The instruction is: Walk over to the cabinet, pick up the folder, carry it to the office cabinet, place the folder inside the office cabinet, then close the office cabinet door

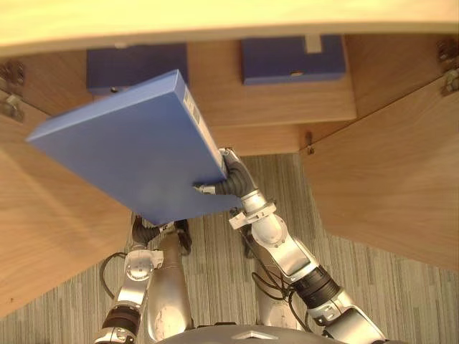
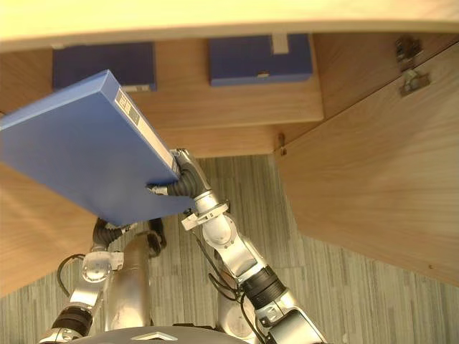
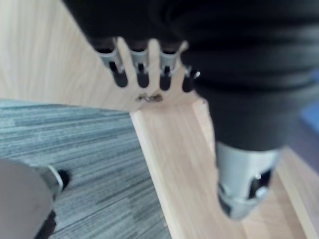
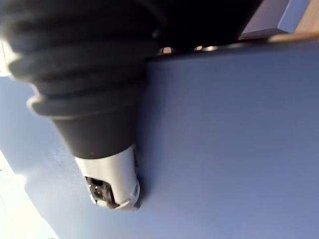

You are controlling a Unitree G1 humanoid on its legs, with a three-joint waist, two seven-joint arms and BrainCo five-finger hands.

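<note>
Grey striped carpet [image 1: 423, 294] runs up to the office cabinet [image 1: 287, 93], which stands with both doors swung out: the left door [image 1: 50, 236] and the right door [image 1: 387, 179] flank the opening like a funnel. A pale top board [image 1: 215, 18] overhangs the shelf. Two stored folders [image 1: 136, 64] [image 1: 290, 57] lie at the back, a bare strip of shelf between and in front of them.

The folder [image 1: 136, 143] is in the air before the opening, tilted, its far corner over the left door and its spine facing the middle. The right hand [image 1: 228, 179] is clamped on its near right corner, thumb [image 4: 113, 184] pressed flat on the blue face, the fingers hidden behind. Gripping a corner probably leaves the leading end free to go in first.

The left hand [image 3: 143, 74] hangs below the near edge with its fingers straight and holding nothing, pointing at the cabinet's lower front edge.

The placing step looks under way. Open room lies centre-right; the folder likely needs levelling and a shift off the left door, and it must pass under the top board.
</note>
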